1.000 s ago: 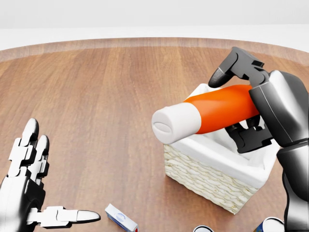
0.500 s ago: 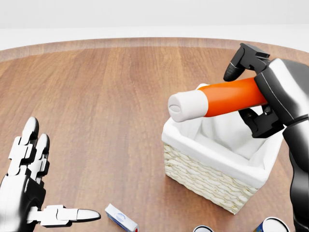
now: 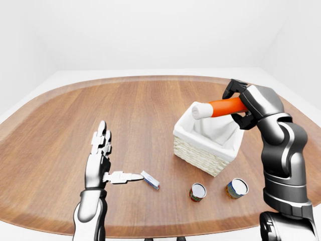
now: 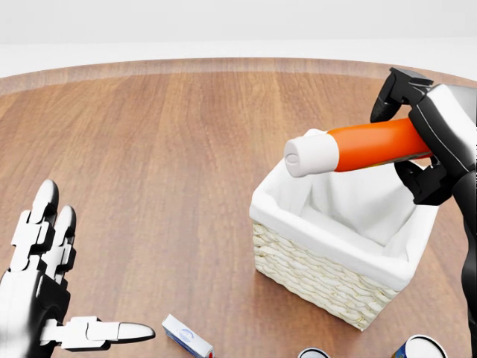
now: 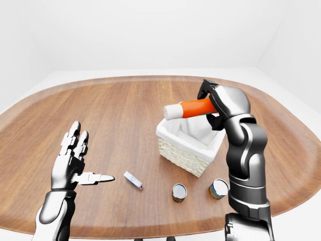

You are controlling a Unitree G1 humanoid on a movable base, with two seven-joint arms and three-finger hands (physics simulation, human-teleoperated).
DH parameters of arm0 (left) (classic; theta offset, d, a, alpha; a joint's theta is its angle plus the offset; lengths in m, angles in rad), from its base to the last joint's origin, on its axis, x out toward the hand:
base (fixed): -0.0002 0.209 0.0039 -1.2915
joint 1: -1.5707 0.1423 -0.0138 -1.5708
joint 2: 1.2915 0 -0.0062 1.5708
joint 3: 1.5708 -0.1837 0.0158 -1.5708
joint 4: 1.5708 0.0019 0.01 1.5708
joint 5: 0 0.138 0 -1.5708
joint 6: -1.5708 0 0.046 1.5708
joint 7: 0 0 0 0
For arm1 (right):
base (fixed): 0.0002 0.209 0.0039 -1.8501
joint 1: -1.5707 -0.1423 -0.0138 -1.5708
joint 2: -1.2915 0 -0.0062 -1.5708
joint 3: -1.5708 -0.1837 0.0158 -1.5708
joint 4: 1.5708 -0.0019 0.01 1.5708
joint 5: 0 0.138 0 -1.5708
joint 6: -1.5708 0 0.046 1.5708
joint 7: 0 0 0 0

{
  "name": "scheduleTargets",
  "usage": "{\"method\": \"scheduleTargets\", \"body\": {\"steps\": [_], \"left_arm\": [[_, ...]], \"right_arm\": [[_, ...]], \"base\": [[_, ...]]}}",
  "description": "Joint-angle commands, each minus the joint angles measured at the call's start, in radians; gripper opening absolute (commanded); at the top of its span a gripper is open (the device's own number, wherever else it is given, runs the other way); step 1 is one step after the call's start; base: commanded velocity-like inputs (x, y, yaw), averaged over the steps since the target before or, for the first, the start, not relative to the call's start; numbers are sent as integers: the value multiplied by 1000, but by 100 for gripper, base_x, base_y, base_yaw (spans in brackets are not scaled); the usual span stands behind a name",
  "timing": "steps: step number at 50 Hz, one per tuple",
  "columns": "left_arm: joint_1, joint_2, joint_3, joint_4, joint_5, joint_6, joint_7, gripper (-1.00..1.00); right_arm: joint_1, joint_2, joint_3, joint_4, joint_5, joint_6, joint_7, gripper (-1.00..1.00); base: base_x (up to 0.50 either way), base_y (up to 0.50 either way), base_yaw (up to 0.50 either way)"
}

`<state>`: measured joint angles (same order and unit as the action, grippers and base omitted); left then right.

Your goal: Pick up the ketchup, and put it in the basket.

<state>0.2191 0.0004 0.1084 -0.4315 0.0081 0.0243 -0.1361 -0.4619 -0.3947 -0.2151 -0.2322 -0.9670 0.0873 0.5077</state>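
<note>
Head view: my right hand (image 4: 426, 142) grips the orange end of the ketchup (image 4: 356, 148), whose white cap points left of it, above the basket (image 4: 328, 280). My left hand (image 4: 41, 294) stays splayed, empty.

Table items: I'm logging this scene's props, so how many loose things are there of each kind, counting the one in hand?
Ketchup bottle: 1, held by the right hand above the basket
Basket: 1
Cans: 2
Small blue and white box: 1
Total: 5
</note>
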Motion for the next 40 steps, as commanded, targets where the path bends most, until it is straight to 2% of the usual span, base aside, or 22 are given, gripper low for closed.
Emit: {"method": "scheduleTargets", "body": {"steps": [1, 7, 17, 20, 25, 40], "left_arm": [[-1, 1, 0, -10, -1, 8, -1, 100], [-1, 1, 1, -19, -2, 16, -3, 100], [4, -1, -4, 1, 2, -6, -5, 100], [0, 0, -5, -9, 0, 10, -4, 100], [1, 0, -5, -16, -2, 14, -4, 100], [3, 0, -8, -9, -5, 9, -4, 100]], "right_arm": [[-52, -30, 1, 123, -40, 0, -42, -100], [-88, -39, 15, 242, -50, 0, -93, -100], [-97, -46, 29, 325, -80, 0, -138, -100], [-110, -47, 32, 360, -80, 0, -148, -100], [-119, -45, 45, 396, -93, 0, -167, -100], [-190, -45, 70, 487, -135, 0, -185, -100]], "base": [[0, 0, 0], [0, 0, 0], [0, 0, 0], [0, 0, 0], [0, 0, 0], [0, 0, 0]]}}
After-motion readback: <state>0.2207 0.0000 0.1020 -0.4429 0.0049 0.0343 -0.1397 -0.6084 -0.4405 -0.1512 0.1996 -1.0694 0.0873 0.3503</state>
